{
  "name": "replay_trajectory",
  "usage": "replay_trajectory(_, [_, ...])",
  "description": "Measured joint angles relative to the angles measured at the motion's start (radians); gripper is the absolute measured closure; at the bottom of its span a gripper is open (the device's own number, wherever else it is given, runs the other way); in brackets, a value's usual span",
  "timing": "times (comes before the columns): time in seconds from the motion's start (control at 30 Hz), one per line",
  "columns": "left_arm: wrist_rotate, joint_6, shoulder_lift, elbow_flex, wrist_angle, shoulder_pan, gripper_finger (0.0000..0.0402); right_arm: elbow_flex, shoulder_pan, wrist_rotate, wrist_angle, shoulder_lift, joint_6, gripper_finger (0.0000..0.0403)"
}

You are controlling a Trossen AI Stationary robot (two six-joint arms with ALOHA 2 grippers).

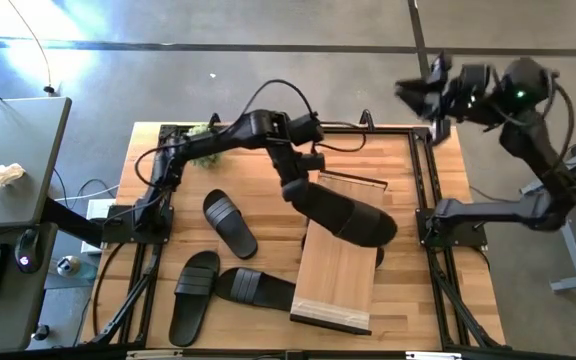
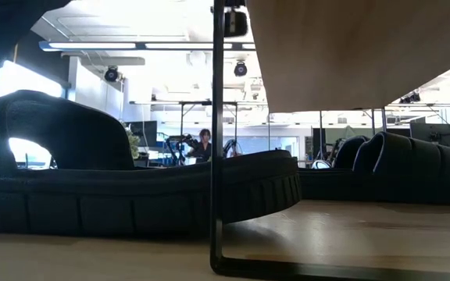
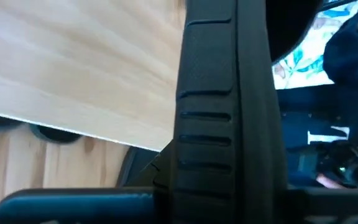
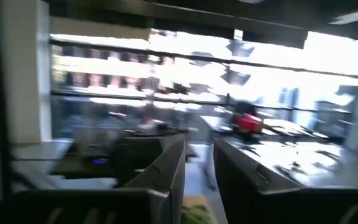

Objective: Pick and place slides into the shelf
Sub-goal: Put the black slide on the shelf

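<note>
My left gripper is shut on a black slide above the far end of the shelf, a light-wood plank top on a thin dark frame. The left wrist view shows this slide's grooved sole edge beside the plank. Three more slides lie soles down on the table, left of the shelf. Something dark sticks out from under the plank. My right gripper is raised beyond the table's far right corner, open by a narrow gap with nothing between its fingers. My left gripper holds the slide by its end toward the table's far left. It comes slanting down from the far left, with the fingers roughly along the slide. The gripper itself hides the place of contact. Whether the slide's free end touches the plank, I cannot tell.
In the low view a slide lies close on the left, behind the shelf's dark leg, with another on the right. A grey desk stands left of the table. A person sits far off in the room.
</note>
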Motion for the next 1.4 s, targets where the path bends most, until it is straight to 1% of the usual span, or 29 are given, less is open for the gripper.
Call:
replay_trajectory(0.07, [0.000,-0.035,0.022,-0.001,-0.006,-0.010,0.0339,-0.022,-0.090,0.001,-0.035,-0.002,-0.004,0.0330])
replay_trajectory(0.17, [0.014,-0.095,0.062,-0.001,0.031,-0.025,0.0346,-0.125,-0.214,-0.042,-0.054,-0.026,0.007,0.0330])
replay_trajectory(0.27, [0.016,-0.156,0.089,-0.001,0.052,-0.037,0.0354,-0.244,-0.314,-0.108,0.050,-0.084,0.055,0.0330])
replay_trajectory(0.3, [0.019,-0.171,0.090,-0.002,0.051,-0.037,0.0354,-0.279,-0.341,-0.119,0.098,-0.110,0.073,0.0330])
replay_trajectory(0.37, [0.015,-0.202,0.087,-0.002,0.060,-0.035,0.0354,-0.346,-0.391,-0.137,0.142,-0.151,0.096,0.0330])
replay_trajectory(0.43, [0.000,-0.233,0.087,-0.001,0.069,-0.033,0.0351,-0.397,-0.430,-0.160,0.154,-0.180,0.099,0.0330])
replay_trajectory(0.5, [-0.043,-0.274,0.087,-0.001,0.068,-0.033,0.0342,-0.440,-0.457,-0.181,0.132,-0.200,0.110,0.0330])
replay_trajectory(0.63, [-0.098,-0.331,0.087,-0.001,0.072,-0.033,0.0339,-0.512,-0.471,-0.234,0.135,-0.231,0.144,0.0330])
replay_trajectory(0.73, [-0.102,-0.362,0.087,-0.001,0.111,-0.034,0.0351,-0.542,-0.471,-0.249,0.129,-0.245,0.162,0.0330])
replay_trajectory(0.83, [-0.113,-0.389,0.086,-0.001,0.128,-0.034,0.0353,-0.556,-0.471,-0.269,0.121,-0.246,0.177,0.0330])
replay_trajectory(1.03, [-0.120,-0.433,0.092,-0.001,0.141,-0.042,0.0325,-0.556,-0.471,-0.329,0.108,-0.242,0.206,0.0330])
replay_trajectory(1.1, [-0.115,-0.436,0.104,-0.001,0.145,-0.049,0.0325,-0.556,-0.471,-0.343,0.108,-0.244,0.206,0.0330])
replay_trajectory(1.23, [-0.102,-0.442,0.119,0.001,0.153,-0.068,0.0340,-0.556,-0.471,-0.354,0.098,-0.244,0.216,0.0330])
replay_trajectory(1.33, [-0.073,-0.443,0.130,-0.002,0.146,-0.071,0.0344,-0.556,-0.471,-0.356,0.079,-0.243,0.217,0.0330])
replay_trajectory(1.4, [-0.035,-0.460,0.138,0.000,0.167,-0.078,0.0339,-0.556,-0.471,-0.360,0.069,-0.243,0.216,0.0330])
